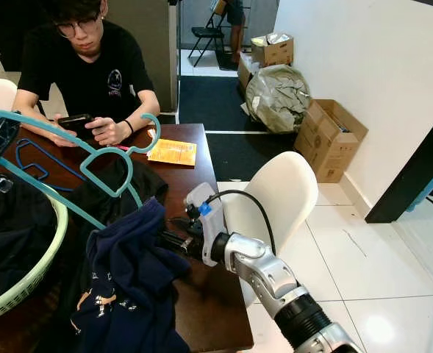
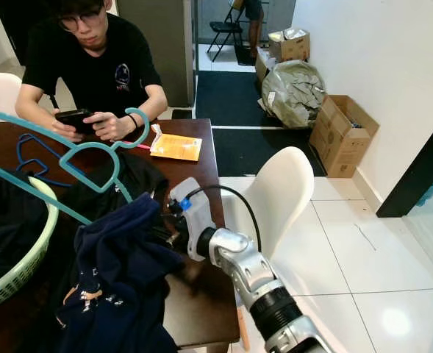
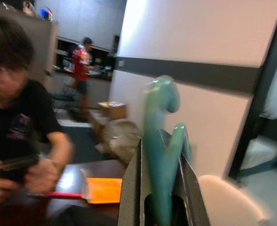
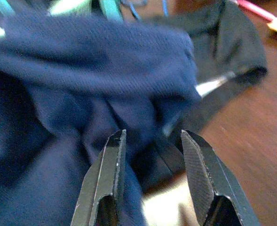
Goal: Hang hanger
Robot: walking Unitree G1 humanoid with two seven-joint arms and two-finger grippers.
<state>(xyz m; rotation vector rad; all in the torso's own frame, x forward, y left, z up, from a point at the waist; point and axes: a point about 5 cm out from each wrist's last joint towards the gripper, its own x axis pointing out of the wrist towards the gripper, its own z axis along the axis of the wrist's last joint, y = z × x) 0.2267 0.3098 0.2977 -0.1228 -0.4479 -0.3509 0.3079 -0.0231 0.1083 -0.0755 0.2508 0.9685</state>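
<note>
Left gripper (image 3: 162, 207) clamped the teal hanger (image 1: 91, 158) up high; right gripper (image 4: 152, 155) sat parted against the navy garment (image 1: 131, 272) draped below it.

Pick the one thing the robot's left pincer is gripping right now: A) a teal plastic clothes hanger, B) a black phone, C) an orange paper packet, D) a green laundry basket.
A: the left pincer has its black fingers closed on the teal plastic clothes hanger, whose hook rises between them in the left wrist view.
</note>
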